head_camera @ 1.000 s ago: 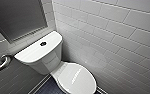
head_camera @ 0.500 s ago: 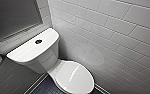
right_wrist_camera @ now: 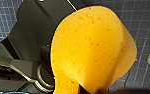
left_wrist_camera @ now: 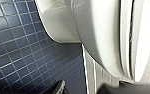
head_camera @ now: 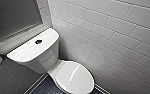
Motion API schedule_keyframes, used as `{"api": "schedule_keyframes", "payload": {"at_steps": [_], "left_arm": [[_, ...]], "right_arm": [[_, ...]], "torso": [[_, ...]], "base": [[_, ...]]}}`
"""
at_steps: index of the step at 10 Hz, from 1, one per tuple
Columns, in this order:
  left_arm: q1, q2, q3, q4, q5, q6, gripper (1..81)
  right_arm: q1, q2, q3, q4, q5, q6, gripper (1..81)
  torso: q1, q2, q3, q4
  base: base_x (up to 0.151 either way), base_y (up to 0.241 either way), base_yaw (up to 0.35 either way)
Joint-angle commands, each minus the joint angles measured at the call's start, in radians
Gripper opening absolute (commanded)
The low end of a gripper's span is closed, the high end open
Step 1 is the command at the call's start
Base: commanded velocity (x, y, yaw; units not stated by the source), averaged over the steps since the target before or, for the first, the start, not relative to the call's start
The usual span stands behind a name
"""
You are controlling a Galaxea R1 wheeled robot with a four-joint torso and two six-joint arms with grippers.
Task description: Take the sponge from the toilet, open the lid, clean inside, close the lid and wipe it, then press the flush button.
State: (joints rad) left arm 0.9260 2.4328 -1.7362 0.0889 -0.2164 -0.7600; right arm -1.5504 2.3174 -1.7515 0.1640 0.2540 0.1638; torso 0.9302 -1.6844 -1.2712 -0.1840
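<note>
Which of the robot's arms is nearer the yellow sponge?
Right. The sponge is pinched in the right arm's jaws above the tiled floor; the left arm sits low beside the toilet bowl.

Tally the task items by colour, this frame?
White: 2, toilet and lid
Orange-yellow: 1, sponge
Dark: 1, flush button
Total: 4
</note>
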Motion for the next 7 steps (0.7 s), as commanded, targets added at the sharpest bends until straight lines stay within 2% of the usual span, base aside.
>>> {"api": "schedule_keyframes", "payload": {"at_steps": [1,4,7], "left_arm": [[-0.092,0.029,0.04,0.022,0.035,0.001,81.1],[-0.118,0.062,0.066,0.023,0.042,0.002,81.1],[-0.138,0.068,0.098,0.022,0.035,0.002,81.1]], "right_arm": [[-0.014,-0.033,-0.008,0.005,-0.081,-0.003,1.0],[-0.014,-0.004,-0.06,0.008,-0.082,-0.003,1.0],[-0.014,-0.002,-0.057,0.005,-0.079,-0.003,1.0]], "torso": [[0.0,0.0,0.0,0.0],[0.0,0.0,0.0,0.0],[0.0,0.0,0.0,0.0]], "base": [[0.0,0.0,0.0],[0.0,0.0,0.0],[0.0,0.0,0.0]]}}
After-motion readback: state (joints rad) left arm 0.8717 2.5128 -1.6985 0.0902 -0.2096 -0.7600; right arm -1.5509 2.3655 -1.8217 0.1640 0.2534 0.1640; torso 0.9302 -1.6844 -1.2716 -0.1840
